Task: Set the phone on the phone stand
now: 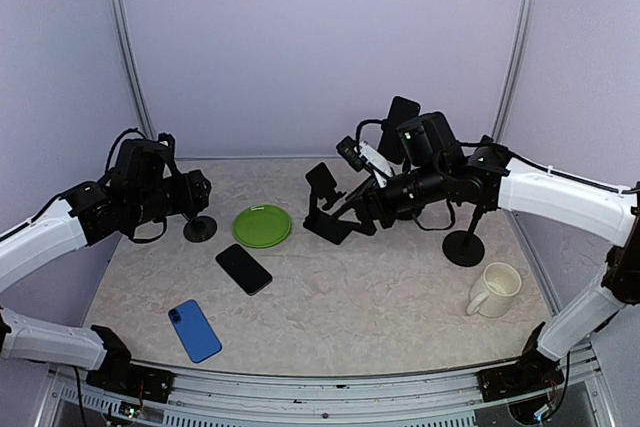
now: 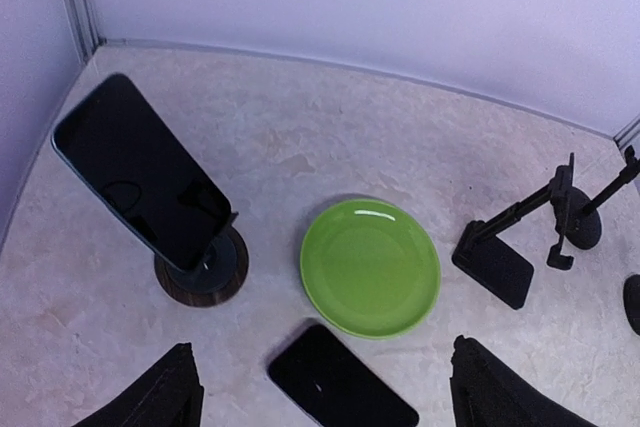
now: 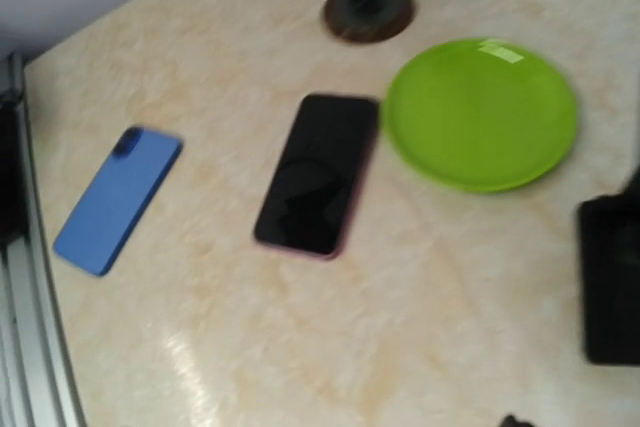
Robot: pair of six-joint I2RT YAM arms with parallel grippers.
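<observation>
A black phone [image 2: 140,172] leans on a round-based phone stand [image 2: 205,265] at the left; the stand also shows in the top view [image 1: 200,229]. My left gripper [image 2: 330,392] hangs above the table beside this stand, open and empty. A second black phone [image 1: 243,268] lies flat on the table and also shows in the right wrist view [image 3: 320,175]. A blue phone [image 1: 194,330] lies nearer the front. A black folding stand [image 1: 328,215] stands mid-table without a phone. My right gripper [image 1: 352,215] hovers over it, holding nothing. Only one fingertip [image 3: 515,420] shows.
A green plate [image 1: 262,225] sits between the two stands. A third stand with a round base [image 1: 463,247] is at the right, and a dark phone [image 1: 400,115] shows behind my right arm. A cream mug [image 1: 495,289] stands at the front right.
</observation>
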